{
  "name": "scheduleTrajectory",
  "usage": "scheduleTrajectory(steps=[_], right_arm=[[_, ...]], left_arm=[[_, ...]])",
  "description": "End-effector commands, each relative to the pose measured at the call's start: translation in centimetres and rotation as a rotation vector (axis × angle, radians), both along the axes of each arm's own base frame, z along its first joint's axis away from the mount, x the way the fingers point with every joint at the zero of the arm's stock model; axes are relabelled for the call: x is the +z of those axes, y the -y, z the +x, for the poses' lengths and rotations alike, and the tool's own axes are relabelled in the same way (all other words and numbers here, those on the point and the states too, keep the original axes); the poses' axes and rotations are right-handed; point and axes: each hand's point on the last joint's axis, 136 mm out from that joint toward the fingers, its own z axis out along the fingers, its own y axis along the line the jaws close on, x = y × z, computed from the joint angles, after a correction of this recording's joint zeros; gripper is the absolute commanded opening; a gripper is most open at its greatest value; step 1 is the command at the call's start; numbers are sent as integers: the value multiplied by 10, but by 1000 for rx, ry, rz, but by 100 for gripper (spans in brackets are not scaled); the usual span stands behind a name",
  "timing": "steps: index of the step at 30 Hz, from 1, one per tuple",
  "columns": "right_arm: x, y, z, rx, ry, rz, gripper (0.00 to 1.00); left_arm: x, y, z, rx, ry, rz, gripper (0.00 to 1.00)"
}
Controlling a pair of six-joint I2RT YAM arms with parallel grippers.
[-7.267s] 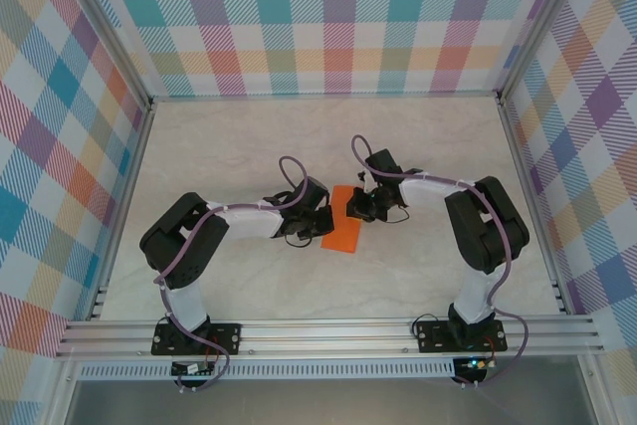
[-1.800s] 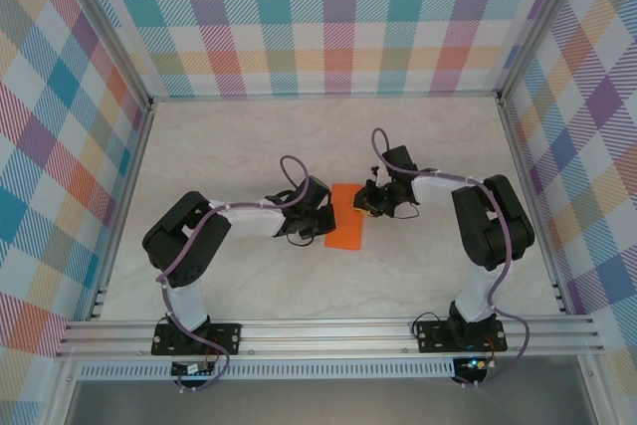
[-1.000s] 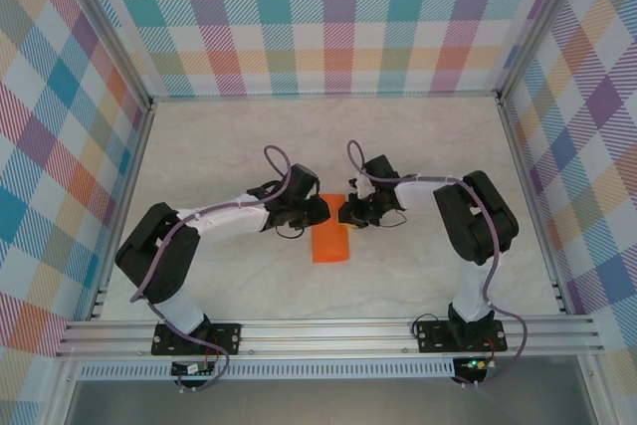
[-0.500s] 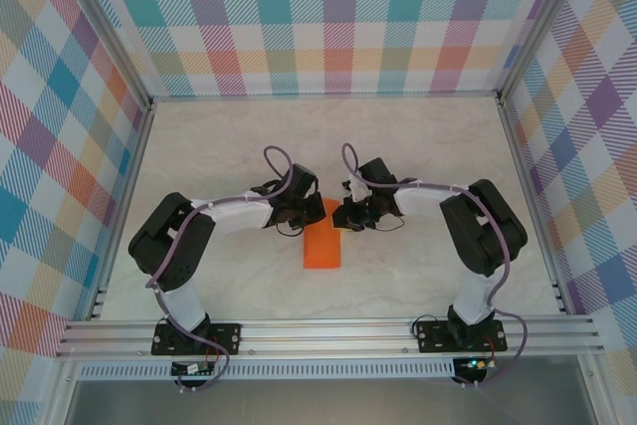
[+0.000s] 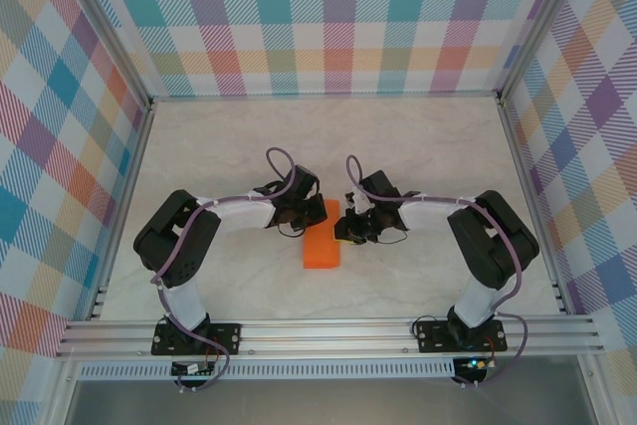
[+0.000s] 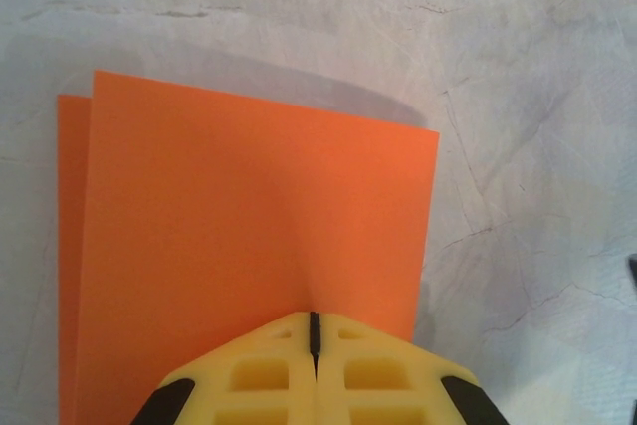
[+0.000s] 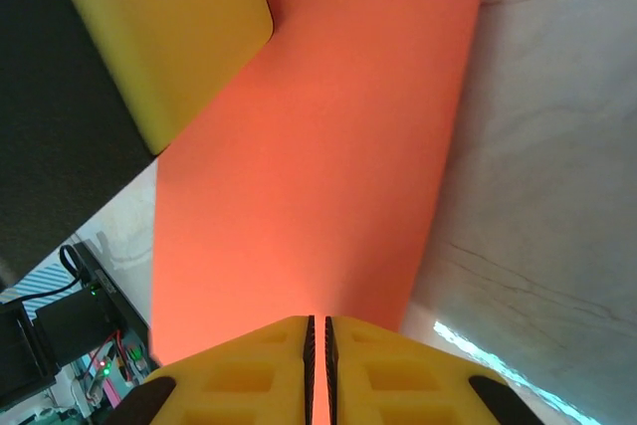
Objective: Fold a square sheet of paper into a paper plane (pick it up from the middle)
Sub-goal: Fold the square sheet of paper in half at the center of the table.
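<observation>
Two arms rooted at near edge of pale marbled table (image 5: 448,156), elbows flared outward, forearms converging mid-table. Between them, resting on table, folded bright orange square sheet of paper (image 5: 320,248), far-left edge pinched by clenched left gripper (image 5: 312,216), right edge lying at part-open right gripper (image 5: 344,231).

No legible text, label, brand or number in view

Free room on the bench (image 5: 199,146) far, left and right. Centre crowded: left tool (image 5: 317,217) and right tool (image 5: 345,232) meet over orange sheet (image 5: 321,248). Plaid walls (image 5: 338,17) bound three sides.
</observation>
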Motion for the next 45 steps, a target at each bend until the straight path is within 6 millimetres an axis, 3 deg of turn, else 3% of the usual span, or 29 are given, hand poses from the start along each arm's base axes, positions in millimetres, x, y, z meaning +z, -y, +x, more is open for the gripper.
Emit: scheduleTrajectory(steps=[1,7,13,21,30,45], right_arm=[[-5,-9,5,-4,-16,8,14],[-24,-6,0,13,-38,-25,13],[-34,-6,-16,157,-7,8,12],[-18,-7,-20,221,50,46,13],[-7,4,-7,39,61,-16,16],[-29,3,-46,94,-56,-77,15]], left_arm=[[9,8,12,7,14,-52,5],[13,21,11,-24,5,-120,6],[8,31,14,-33,-12,-160,6],[3,36,19,-35,-15,-159,7],[-21,17,18,-3,-31,-36,4],[-37,7,15,15,-50,20,3]])
